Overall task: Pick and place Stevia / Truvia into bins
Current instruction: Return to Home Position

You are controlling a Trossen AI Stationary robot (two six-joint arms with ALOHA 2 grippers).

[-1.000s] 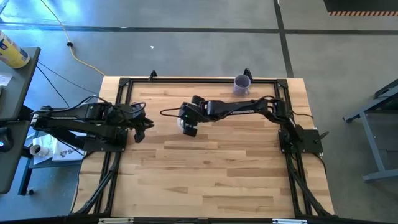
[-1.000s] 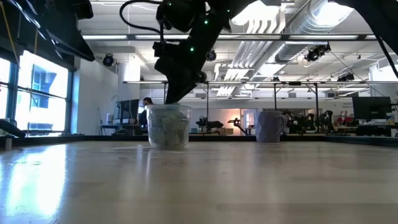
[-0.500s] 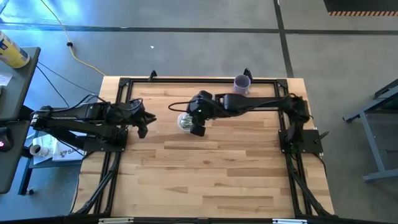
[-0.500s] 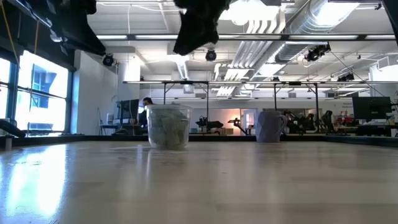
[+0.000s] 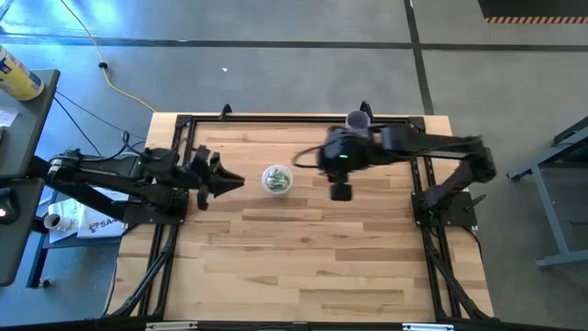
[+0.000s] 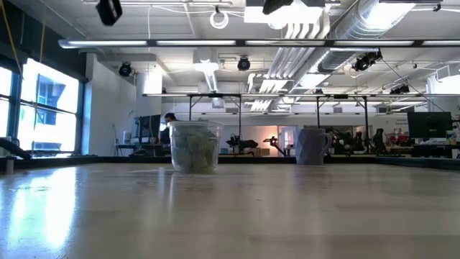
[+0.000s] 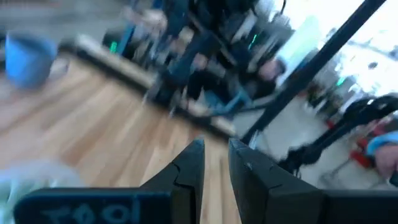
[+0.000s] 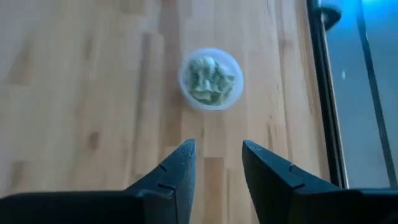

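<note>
The translucent round cup (image 6: 195, 146) stands on its base on the far half of the table, and its rim (image 8: 181, 79) shows clearly from the right wrist. Green and white Stevia packets (image 5: 277, 179) fill it (image 8: 209, 79). My right gripper (image 5: 341, 191) hangs open in the air to the right of the cup, with its fingers (image 8: 216, 144) framing bare wood short of it. My left gripper (image 5: 236, 181) points at the cup from the left, a short gap away, its fingers (image 7: 214, 146) narrowly open. Neither holds anything.
A purple mug (image 5: 357, 123) stands near the far edge, right of the cup (image 6: 312, 146). Black frame rails (image 5: 180, 147) run along the table's left, right and far sides. Bare wood (image 5: 303, 257) covers the near half of the table.
My right gripper has risen out of the cup's mouth and drawn back toward the table's right, ending well clear of the cup. My left gripper has moved right toward the cup and turned to point at it. The cup has stayed in place.
</note>
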